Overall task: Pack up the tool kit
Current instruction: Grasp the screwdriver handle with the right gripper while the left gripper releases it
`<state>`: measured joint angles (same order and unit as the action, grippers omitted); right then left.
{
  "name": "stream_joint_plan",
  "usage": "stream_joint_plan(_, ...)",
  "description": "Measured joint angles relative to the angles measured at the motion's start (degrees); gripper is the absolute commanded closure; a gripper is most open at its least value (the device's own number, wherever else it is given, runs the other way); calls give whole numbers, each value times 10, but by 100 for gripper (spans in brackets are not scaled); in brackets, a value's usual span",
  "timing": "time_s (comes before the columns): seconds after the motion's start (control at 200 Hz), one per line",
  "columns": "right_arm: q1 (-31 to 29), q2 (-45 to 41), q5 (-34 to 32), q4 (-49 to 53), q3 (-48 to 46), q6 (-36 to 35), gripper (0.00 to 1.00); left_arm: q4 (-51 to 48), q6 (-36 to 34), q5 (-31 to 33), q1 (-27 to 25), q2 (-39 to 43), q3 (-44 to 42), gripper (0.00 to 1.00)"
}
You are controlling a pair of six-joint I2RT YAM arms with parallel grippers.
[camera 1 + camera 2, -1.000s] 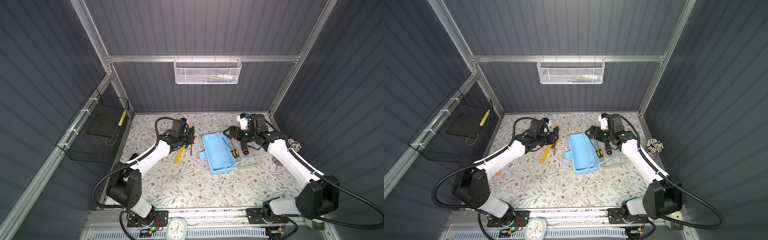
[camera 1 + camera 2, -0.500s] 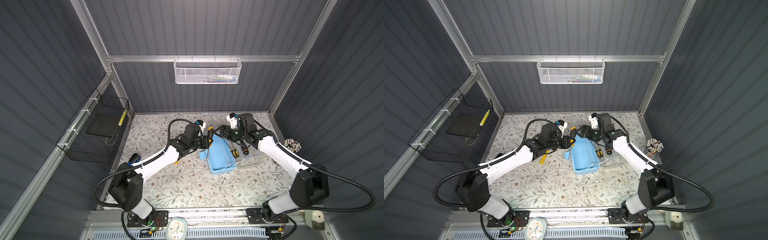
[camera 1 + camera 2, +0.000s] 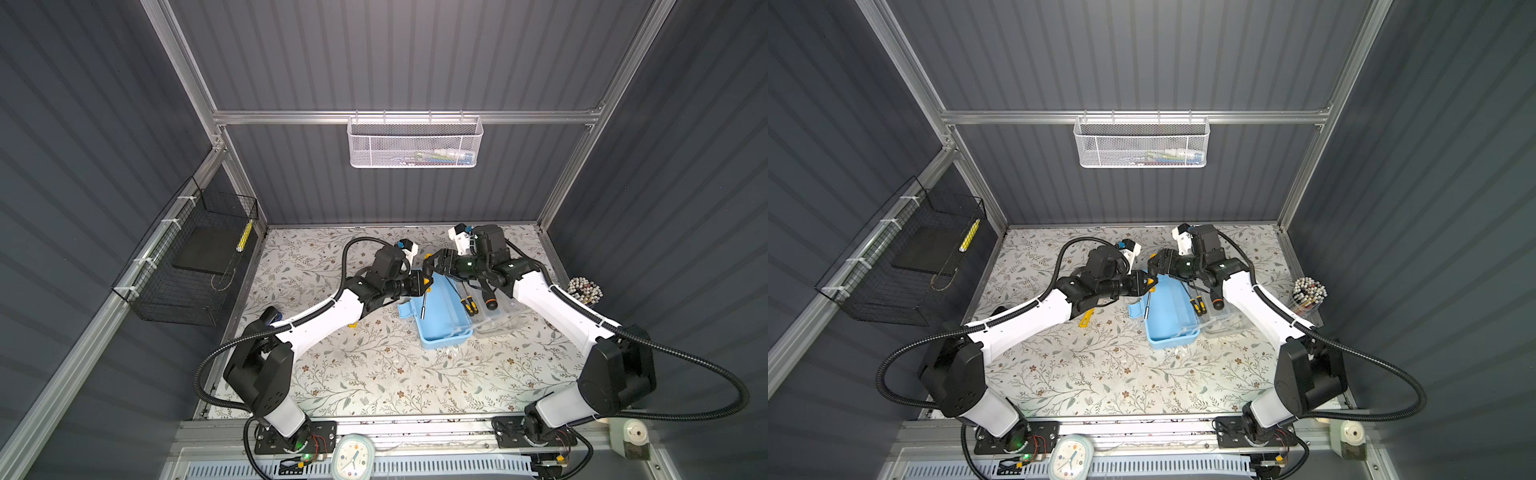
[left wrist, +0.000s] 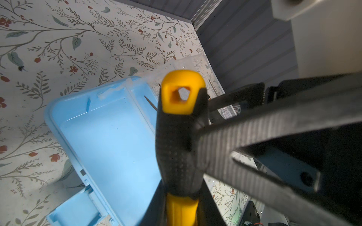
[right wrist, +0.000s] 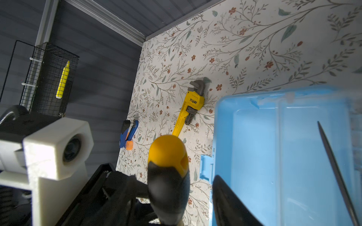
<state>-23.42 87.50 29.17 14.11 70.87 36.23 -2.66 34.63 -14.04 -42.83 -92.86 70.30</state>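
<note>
Jaws of left gripper (image 3: 420, 285) clamped on screwdriver (image 4: 177, 140) above tool kit (image 3: 442, 324), ctr of top view; right gripper (image 3: 430, 266) half-spread by handle, no grip. Risk: early L release = drop into case.

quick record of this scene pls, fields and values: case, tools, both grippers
case: light-blue case, open on the table
lid: clear lid, lying flat beside the case
left gripper: shut on the yellow-black screwdriver, held over the case with its shaft hanging down
right gripper: open, jaws on either side of that handle's end, a gap showing on one side
on lid: small yellow-black screwdrivers, orange-black screwdriver
unpacked: yellow pipe wrench, on the table beside the case
</note>
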Motion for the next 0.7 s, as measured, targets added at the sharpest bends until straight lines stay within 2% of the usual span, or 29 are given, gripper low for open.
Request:
stream_joint_plan(0.105, -1, 5, 2, -1, 1, 0, 43, 10, 2, -9, -2, -7, 6, 99)
stream_joint_plan(0.17, -2, 8, 3, -4, 1, 0, 47, 16, 4, -14, -3, -10, 6, 99)
stream_joint_plan(0.385, -2, 9, -1, 1, 3, -4, 76, 24, 6, -25, -4, -15, 8, 94)
stream_joint_plan(0.5, -2, 9, -6, 10, 8, -9, 86, 22, 8, -25, -4, -15, 9, 75)
stream_joint_plan(0.515, -2, 9, -7, 12, 9, -9, 87, 22, 8, -25, -4, -15, 9, 71)
stream_joint_plan(0.565, -2, 9, -8, 19, 12, -12, 88, 22, 10, -25, -4, -15, 10, 56)
stream_joint_plan(0.695, 5, 7, -17, 47, 25, -26, 88, 13, 16, -20, -4, -14, 16, 31)
